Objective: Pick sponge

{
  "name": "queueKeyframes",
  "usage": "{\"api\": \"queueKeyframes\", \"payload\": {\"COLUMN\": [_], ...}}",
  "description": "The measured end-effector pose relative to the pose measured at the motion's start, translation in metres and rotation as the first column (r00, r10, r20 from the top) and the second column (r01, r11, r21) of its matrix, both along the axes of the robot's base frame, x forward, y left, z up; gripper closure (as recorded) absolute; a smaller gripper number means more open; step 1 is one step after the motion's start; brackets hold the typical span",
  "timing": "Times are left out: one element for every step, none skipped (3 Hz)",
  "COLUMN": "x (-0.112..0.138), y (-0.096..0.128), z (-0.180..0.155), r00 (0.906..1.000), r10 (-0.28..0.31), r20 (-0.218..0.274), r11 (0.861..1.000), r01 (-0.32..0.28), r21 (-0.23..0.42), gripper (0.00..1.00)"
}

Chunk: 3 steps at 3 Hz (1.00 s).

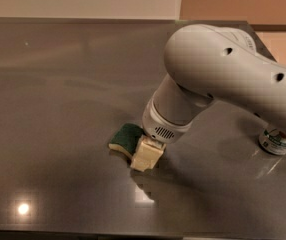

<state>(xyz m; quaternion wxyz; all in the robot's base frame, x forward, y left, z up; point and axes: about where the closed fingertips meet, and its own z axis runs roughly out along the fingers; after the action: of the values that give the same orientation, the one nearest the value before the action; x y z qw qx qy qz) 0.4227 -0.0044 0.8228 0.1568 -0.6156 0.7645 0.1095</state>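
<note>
Sponge (125, 136) lies mid-worktop (58, 84), green top up, yellow edge facing near-left, long axis unclear; gripper (147, 155) at its right end, grip cannot be told; can (276, 141) label unreadable

— Can you see all of the sponge (125, 136)?
— No. Its right end is hidden behind the tool (145, 156). The tool sits low over the table (58, 109), nearer the front edge than the back edge.
— What about the can (275, 140) by the right edge?
— Only its bottom part shows. The big white arm (223, 79) covers its top, and I cannot read its label.
— Does the whole arm show?
— No, it is cut off at the right side. The table's left corners are cut off too.
</note>
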Motion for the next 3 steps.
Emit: {"api": "queueKeyframes", "payload": {"x": [0.003,0.006,0.003], "y": [0.000,0.006,0.012], "z": [0.002,0.022,0.053], "r00": [1.0000,0.9989,0.9921], "r10": [0.002,0.046,0.121], "r20": [-0.005,-0.011,-0.034], "r11": [1.000,0.999,0.991], "r01": [-0.002,-0.046,-0.123], "r21": [-0.008,-0.025,-0.054], "gripper": [0.64,0.87,1.00]}}
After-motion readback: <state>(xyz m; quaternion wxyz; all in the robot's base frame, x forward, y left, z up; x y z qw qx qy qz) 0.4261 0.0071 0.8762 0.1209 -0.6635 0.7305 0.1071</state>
